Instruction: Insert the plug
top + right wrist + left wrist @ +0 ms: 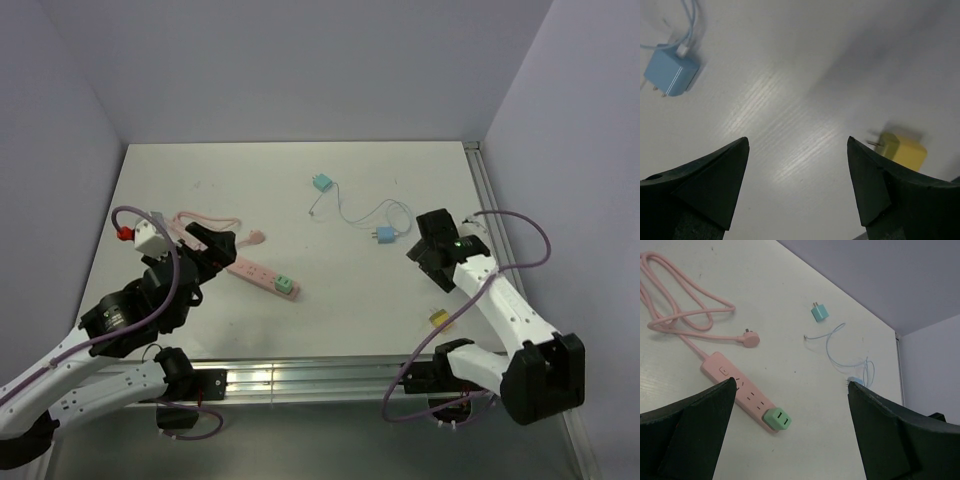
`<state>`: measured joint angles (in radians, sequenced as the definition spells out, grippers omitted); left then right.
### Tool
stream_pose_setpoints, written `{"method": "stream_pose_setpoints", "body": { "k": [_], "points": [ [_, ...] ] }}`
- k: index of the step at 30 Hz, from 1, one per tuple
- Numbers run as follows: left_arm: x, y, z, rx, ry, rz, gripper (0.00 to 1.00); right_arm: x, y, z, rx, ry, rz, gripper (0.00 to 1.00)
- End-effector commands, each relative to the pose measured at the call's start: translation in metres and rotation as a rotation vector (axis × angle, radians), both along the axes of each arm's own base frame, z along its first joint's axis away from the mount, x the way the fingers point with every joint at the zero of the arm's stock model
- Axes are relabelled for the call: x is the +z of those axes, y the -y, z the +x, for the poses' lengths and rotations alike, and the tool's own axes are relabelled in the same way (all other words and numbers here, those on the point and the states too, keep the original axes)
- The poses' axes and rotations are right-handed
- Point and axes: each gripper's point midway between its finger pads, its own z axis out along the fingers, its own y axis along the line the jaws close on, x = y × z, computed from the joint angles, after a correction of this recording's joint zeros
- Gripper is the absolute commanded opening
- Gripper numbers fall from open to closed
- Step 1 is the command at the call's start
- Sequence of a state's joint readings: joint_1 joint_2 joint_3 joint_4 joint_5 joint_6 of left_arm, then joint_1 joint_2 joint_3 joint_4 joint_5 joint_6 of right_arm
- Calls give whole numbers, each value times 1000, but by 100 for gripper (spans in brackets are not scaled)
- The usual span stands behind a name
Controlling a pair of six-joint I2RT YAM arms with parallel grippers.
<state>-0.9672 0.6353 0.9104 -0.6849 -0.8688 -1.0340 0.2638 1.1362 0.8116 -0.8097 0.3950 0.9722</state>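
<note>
Fingers [695, 432] of the left gripper [218, 247] at full spread, nothing between them. Fingers [705, 185] of the right gripper [428, 250] also well apart, and empty.

Looks like the reach-and-choose step, with no pick made yet. On the left, a pink power strip [740, 392]: long, flat, matte plastic. On its near end, a green plug [777, 420], blocky with rounded corners, seemingly seated already. Behind the strip, its rubbery pink cord [685, 315] in loose loops, ending in a round flat plug head [751, 339].

Probably the one to insert: a yellow plug [905, 150], a small smooth cube with metal prongs, blurred. Lies just beside the right finger, at the near right of the table [330, 320], well apart from the strip. Farther off, a blue plug [670, 75] on a thin pale cable [828, 346], and a teal plug [819, 313] toward the far middle.

Next: centre the right gripper over the yellow plug, lower, close across its flat sides with the prongs left free, then carry it left to an open socket. Calls for prongs squared to the slots, since hard, slick plastic is likely to twist under an off-centre pinch. Left gripper still too high to pin the light strip against sliding.
</note>
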Motion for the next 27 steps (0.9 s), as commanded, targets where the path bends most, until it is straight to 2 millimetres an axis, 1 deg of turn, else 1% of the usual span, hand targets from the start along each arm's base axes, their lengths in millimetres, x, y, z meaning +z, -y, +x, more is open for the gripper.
{"method": "stream_pose_setpoints", "body": {
  "k": [1,2,4,5,8,12,16,19,23,27],
  "points": [
    [8,9,1,-23,-10,-19,100,2,24,-43,-179,-46,22,86],
    [5,11,2,-26,-21,-8,100,0,21,-47,-181,-46,51,86],
    [3,13,3,-30,-34,7,100,-11,21,-63,-200,-91,73,86],
    [3,13,3,-26,-40,15,99,-17,19,-68,-213,-113,97,86],
    [5,11,2,-21,-42,13,100,-38,21,-84,-231,-196,88,86],
    [7,13,-2,-51,-30,-20,99,-51,26,-94,-259,-241,85,83],
    [4,13,-3,-57,-28,-22,99,-53,30,-94,-265,-239,66,82],
    [6,15,-3,-66,-19,-31,100,-53,35,-93,-288,-236,49,80],
    [8,17,-3,-81,-15,-39,99,-61,36,-93,-294,-268,42,78],
    [10,14,-4,-71,-10,-44,99,-70,35,-91,-306,-280,46,74]
  ]
}}
